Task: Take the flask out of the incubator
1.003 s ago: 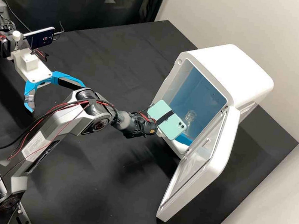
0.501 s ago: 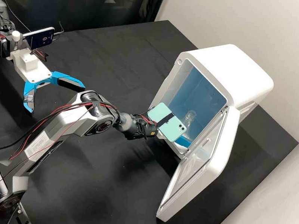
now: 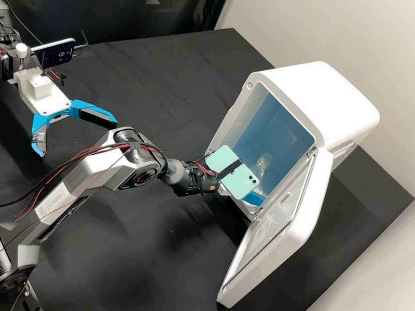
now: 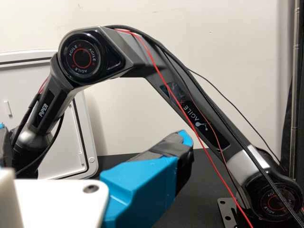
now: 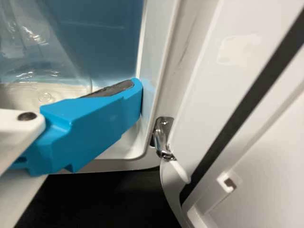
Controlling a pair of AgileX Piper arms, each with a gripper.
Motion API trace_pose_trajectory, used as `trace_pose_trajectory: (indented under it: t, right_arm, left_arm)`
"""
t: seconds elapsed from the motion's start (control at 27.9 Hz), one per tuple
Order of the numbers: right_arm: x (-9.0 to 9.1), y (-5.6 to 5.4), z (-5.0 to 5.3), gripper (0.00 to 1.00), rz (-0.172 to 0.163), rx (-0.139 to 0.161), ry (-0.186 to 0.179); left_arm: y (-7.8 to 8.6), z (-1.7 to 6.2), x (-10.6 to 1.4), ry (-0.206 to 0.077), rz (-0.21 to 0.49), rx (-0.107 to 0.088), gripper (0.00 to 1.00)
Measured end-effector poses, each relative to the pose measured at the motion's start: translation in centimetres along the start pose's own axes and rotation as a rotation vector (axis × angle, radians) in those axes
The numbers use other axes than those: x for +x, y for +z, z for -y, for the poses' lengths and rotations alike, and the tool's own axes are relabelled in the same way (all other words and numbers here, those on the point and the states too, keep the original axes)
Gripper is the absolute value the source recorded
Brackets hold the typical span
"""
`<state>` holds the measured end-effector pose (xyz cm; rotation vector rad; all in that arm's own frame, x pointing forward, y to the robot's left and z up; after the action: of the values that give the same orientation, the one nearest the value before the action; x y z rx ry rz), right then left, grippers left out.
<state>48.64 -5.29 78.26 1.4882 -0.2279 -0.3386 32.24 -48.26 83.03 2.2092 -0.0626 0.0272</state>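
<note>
Over the last second the right arm eases a little lower and deeper into the open incubator [image 3: 322, 95]. Its elbow slides slightly right and the mint-green phone [image 3: 231, 172] strapped to its wrist sinks a touch across the opening. The right hand [image 3: 255, 198] now sits low inside the chamber, at the near corner by the door hinge [image 5: 161, 137]. Whether it is apart or together cannot be told from these views. The clear glass flask [image 3: 264, 161] has not shifted. It stands upright on the chamber floor, toward the back against the blue lining, and in the right wrist view its glass body [image 5: 42, 52] lies just beyond the hand. Whether the two touch is not clear. The incubator door [image 3: 280, 225] stays swung open toward the near side, so the way out is free. The left hand [image 3: 78, 137] hangs above the left part of the black table [image 3: 179, 67] with its blue fingers [image 3: 38, 131] spread apart and nothing between them, barely changed and well away from the incubator. This small advance suggests the reach is at or near its end. Whether the flask has been gripped cannot be told, but it has not yet been lifted or drawn out. The task therefore looks less than half done.
</note>
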Motion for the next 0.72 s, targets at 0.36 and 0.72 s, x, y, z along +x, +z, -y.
trace_pose_trajectory:
  t: [0.36, 0.72]
  right_arm:
    - [0.06, 0.30, -0.29, 0.00, 0.007, 0.005, 0.007]
    - [0.11, 0.53, -0.57, 0.00, 0.009, 0.006, 0.017]
  left_arm:
    - [0.00, 0.00, 0.00, 0.000, 0.000, 0.000, 1.00]
    - [0.00, 0.00, 0.00, 0.000, 0.000, 0.000, 1.00]
